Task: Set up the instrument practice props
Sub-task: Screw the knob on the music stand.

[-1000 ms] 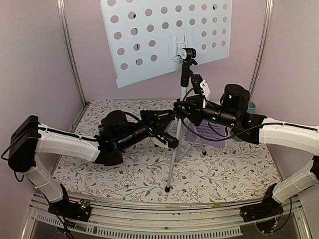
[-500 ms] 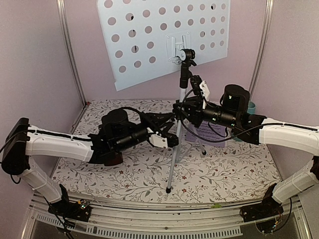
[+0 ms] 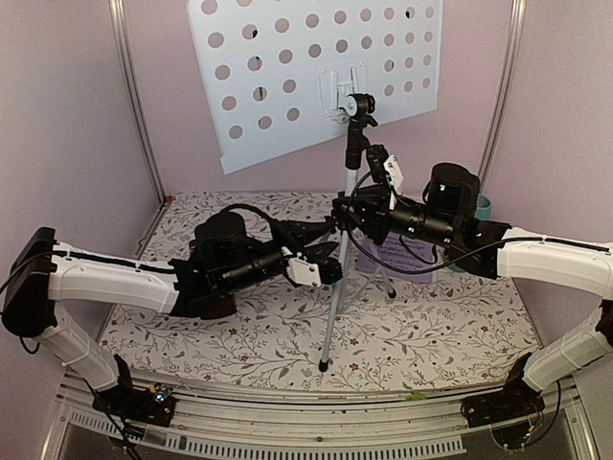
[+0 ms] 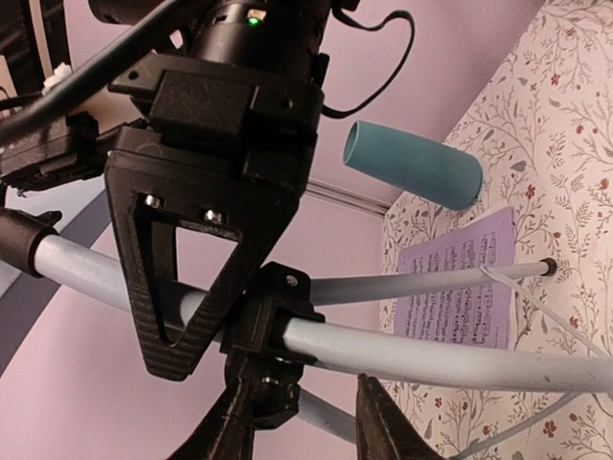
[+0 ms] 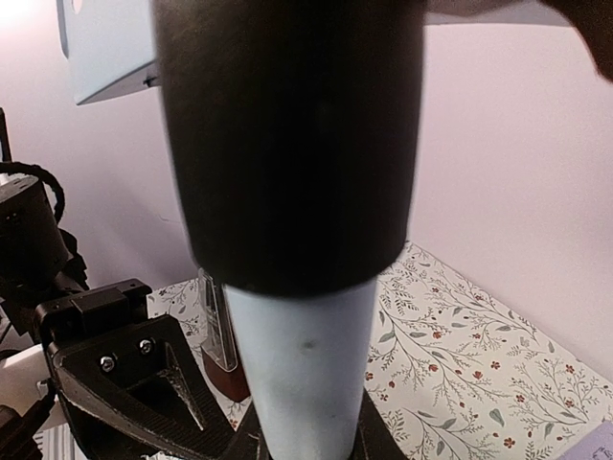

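Pale-blue music stand (image 3: pixel 316 77) is upright on its tripod on the floral surface (image 3: pixel 450 331).

Right claw (image 3: pixel 348 215): clamped on the stand's pole.

Left claw (image 3: pixel 322 266): lower on the same pole, jaws parted, gripping nothing.

Step in hand, as I judge it: steadying the stand. I should keep the right grip plumb and draw the left claw straight out so that no leg gets nudged.

Sheet-music page (image 3: pixel 397 255) lies flat by the stand's feet, on my right-arm side. Teal cup (image 3: pixel 484 206) sits beyond it.

Open room lies in front of the stand. The walls are close behind it.
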{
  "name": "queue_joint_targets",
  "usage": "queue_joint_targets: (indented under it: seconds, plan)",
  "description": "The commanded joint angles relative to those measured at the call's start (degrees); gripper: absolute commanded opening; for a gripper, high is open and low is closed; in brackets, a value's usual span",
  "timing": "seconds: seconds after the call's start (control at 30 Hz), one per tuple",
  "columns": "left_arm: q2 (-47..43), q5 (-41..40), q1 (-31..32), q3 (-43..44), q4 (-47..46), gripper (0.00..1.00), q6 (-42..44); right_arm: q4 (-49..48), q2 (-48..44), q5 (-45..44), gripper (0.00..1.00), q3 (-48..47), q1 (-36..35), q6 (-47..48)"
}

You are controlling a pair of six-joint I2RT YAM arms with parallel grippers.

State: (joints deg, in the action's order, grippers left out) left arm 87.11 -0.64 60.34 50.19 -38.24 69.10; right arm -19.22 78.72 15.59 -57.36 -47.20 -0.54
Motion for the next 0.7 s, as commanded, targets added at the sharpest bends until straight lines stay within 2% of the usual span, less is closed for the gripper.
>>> queue_joint_targets:
  seconds: [0.0,0.43,0.67]
  plan:
    - [2.0,2.8,-0.3,2.1,1.6,0.39,-2.6,4.5,3.1,4.8,0.0,2.2,-1.5,-5.5]
    - [1.2,2.4,-2.2,1.3,-3.9,0.43,-0.3,4.1,3.6,5.5,0.0,2.4,-1.5,-5.8]
    - [1.3,1.9,-3.2,1.6,-3.7,0.37,1.1,4.2,3.5,5.3,0.0,2.3,-1.6,-5.7]
